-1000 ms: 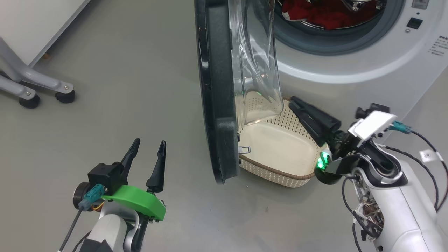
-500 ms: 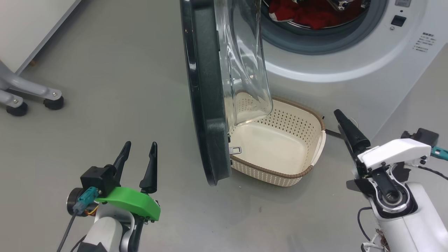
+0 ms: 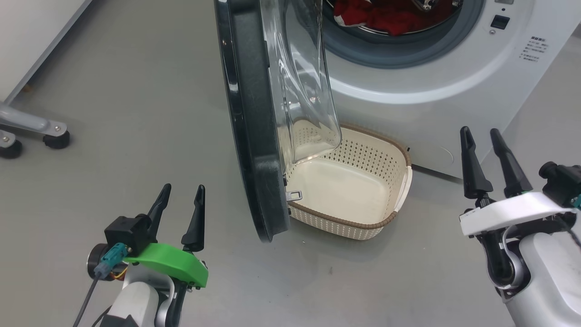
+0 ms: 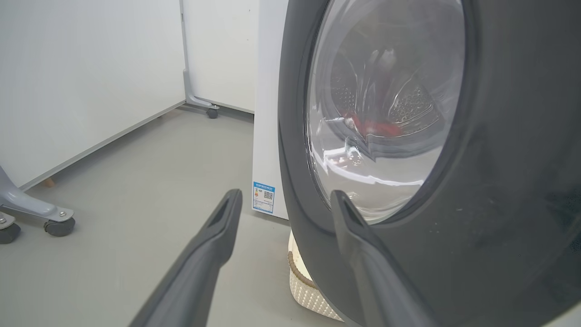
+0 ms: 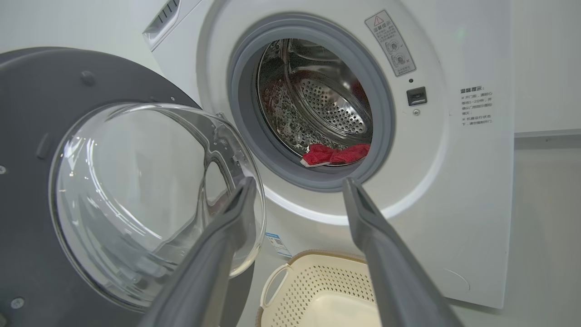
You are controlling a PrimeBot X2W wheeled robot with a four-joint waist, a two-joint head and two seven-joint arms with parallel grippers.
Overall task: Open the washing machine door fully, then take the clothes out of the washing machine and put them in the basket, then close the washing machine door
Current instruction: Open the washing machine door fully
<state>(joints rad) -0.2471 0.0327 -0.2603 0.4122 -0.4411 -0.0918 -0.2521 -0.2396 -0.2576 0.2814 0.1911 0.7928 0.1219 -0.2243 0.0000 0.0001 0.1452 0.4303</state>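
- Gaping wide and empty: left gripper [image 3: 184, 187], right gripper [image 3: 480, 134].
- Clothes [image 5: 336, 155] lie ahead between the right jaws, inside the washing machine [image 5: 454, 190].
- Risk: washing machine door [image 3: 254, 136], left of them, overhangs the basket [image 3: 349, 222]; dropped clothes could miss.

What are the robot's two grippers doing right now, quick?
Left gripper: open, holding nothing.
Right gripper: open, holding nothing.

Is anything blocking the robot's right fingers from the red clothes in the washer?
Nothing visible. From the right fingers, the drum mouth is open and the red clothes lie at its front lip; the door hangs off to the side.
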